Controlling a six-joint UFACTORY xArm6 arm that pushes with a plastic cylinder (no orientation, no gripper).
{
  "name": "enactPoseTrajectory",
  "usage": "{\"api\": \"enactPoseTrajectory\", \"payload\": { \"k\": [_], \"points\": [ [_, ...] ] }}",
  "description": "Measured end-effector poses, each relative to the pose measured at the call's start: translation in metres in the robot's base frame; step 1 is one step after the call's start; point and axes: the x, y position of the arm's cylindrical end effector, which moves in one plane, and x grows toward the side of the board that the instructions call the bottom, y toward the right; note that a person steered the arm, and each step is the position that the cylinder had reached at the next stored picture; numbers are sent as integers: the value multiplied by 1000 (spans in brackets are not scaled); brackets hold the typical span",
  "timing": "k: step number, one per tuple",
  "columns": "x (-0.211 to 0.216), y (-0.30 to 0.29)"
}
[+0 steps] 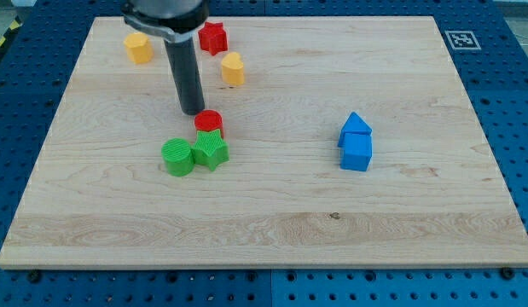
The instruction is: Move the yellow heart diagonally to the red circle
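The yellow heart lies near the view's top, left of centre. The red circle lies below it and slightly left, touching the green star under it. My tip stands just left of and slightly above the red circle, very close to it, and well below-left of the yellow heart.
A green circle touches the green star's left side. A red star and a yellow hexagon-like block lie near the top edge. Two blue blocks sit together at the right. The wooden board has blue pegboard around it.
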Motion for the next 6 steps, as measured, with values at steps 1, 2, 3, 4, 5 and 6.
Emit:
{"api": "enactPoseTrajectory", "payload": {
  "k": [1, 2, 3, 4, 5, 6],
  "points": [
    [-36, -3],
    [-52, -3],
    [-52, -3],
    [-55, -1],
    [-58, 26],
    [-58, 31]
  ]
}}
